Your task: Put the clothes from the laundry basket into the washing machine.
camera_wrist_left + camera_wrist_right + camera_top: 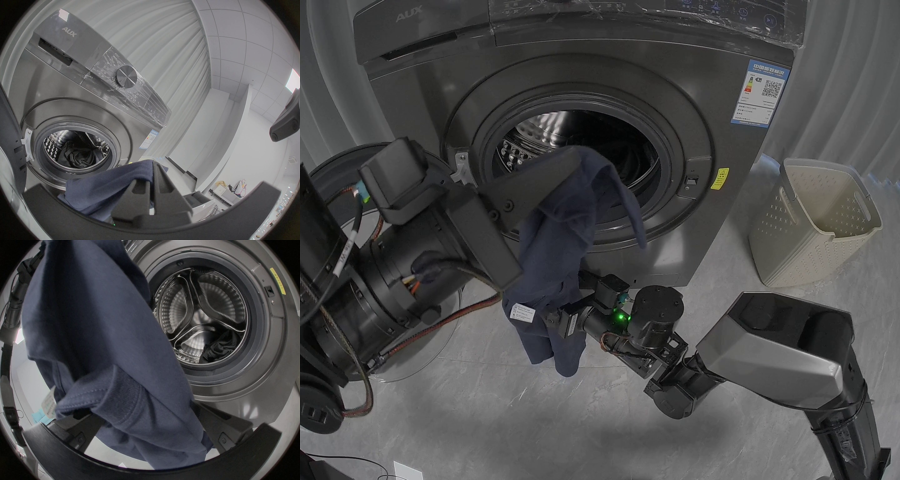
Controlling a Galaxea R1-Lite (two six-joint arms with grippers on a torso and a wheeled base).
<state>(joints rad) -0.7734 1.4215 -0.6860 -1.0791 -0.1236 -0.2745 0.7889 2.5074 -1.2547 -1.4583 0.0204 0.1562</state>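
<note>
A navy garment [556, 250] hangs in front of the washing machine's round opening [581, 150]. My left gripper [574, 159] is shut on its top edge, level with the opening; the left wrist view shows the closed fingers [156, 187] with navy cloth [103, 187] draped beside them. My right gripper [549, 320] is lower, at the garment's hanging part. In the right wrist view its fingers [220, 427] stand wide apart, with the navy cloth [109, 349] lying over and between them. A dark garment [220, 347] lies inside the drum. The beige laundry basket [819, 219] stands on the floor to the right.
The machine's door [337, 181] is swung open on the left, behind my left arm. Grey floor [487, 406] lies in front of the machine. White curtains [850, 75] hang behind the basket.
</note>
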